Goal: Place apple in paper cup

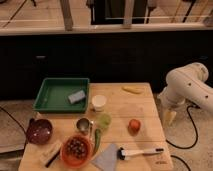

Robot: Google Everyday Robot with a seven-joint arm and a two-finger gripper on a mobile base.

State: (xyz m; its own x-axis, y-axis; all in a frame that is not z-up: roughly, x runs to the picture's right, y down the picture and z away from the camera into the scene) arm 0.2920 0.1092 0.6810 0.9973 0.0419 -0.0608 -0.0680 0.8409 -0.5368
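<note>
The apple [134,125] is a small red-orange fruit lying on the wooden table [142,107], right of centre. The paper cup [99,102] is a short white cup standing upright, left of and a little behind the apple, next to the green tray. My gripper [169,116] hangs from the white arm [187,85] off the table's right edge, pointing down, to the right of the apple and apart from it. It holds nothing that I can see.
A green tray [61,95] with a grey-blue block [76,96] is at the back left. A light green cup [104,120], metal cup [83,124], purple bowl [39,131], orange bowl [76,149], yellow piece [132,90], brush [140,152] and cloth [106,159] also lie on the table.
</note>
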